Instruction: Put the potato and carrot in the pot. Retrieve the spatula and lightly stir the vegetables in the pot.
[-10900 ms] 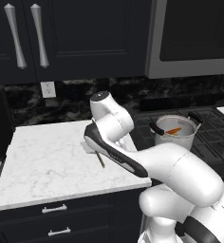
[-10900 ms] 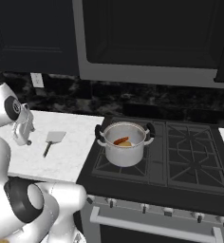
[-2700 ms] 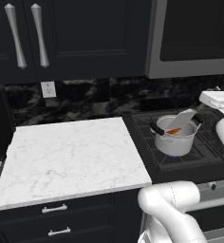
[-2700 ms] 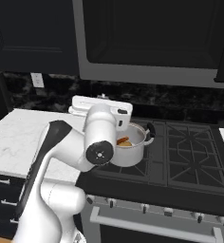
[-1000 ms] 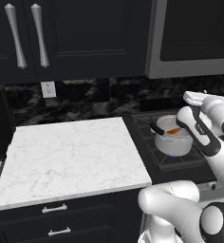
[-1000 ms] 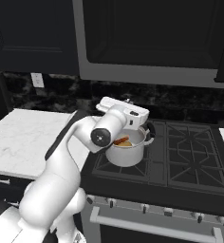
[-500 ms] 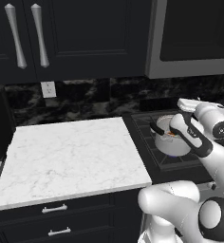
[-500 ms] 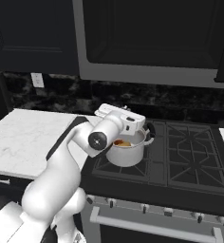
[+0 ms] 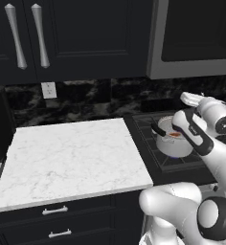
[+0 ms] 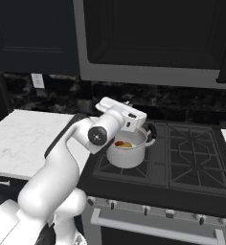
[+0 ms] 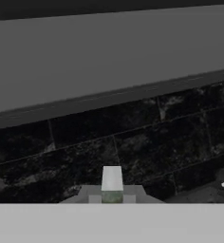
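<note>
shiny steel pot (image 10: 127,157) on the stove, orange carrot (image 10: 119,142) and tan potato (image 10: 127,145) inside it, gripper (image 11: 112,195) fingers pinched together on the pale flat spatula (image 11: 112,178) (blade sticking up), just above the pot

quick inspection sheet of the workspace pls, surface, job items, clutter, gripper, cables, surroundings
surface: white marble counter beside a black stove
pot: steel pot upright on the stove's front left burner
carrot: orange carrot lying inside the pot
potato: tan potato in the pot beside the carrot, small in view
spatula: pale flat spatula rising between the fingertips in the hand view
clutter: nothing seen
gripper: gripper shut on the spatula, raised over the pot's back rim and facing the backsplash
cables: nothing seen
surroundings: dark cabinets, wall socket, microwave above the stove
</note>
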You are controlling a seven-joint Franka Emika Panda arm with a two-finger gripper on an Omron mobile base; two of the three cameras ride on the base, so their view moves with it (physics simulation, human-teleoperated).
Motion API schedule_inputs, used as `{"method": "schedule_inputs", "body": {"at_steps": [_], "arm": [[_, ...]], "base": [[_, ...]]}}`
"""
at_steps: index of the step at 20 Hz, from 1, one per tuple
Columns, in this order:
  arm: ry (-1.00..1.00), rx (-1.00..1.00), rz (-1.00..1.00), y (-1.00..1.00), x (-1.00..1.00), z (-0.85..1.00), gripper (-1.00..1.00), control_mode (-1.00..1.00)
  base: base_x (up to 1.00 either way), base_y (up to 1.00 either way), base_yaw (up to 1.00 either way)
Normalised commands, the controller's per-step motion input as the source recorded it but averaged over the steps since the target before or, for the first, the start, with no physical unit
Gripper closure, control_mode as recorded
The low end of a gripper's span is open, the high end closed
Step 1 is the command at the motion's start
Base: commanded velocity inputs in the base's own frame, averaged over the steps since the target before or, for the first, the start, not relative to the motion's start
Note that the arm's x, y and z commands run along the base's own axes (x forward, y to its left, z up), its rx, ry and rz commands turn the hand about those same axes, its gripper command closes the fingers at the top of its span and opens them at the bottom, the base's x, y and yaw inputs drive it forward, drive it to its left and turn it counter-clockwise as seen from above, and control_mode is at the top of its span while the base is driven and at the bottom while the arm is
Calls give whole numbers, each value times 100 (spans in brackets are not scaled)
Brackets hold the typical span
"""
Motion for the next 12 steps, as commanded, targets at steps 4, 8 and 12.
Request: {"method": "schedule_inputs", "body": {"at_steps": [4,8,12], "arm": [[2,15,-4,0,-26,42,100,-100],[13,6,-9,0,-8,2,100,-100],[18,0,-14,0,0,-10,100,-100]], "base": [[0,0,0],[0,0,0],[0,0,0]]}}
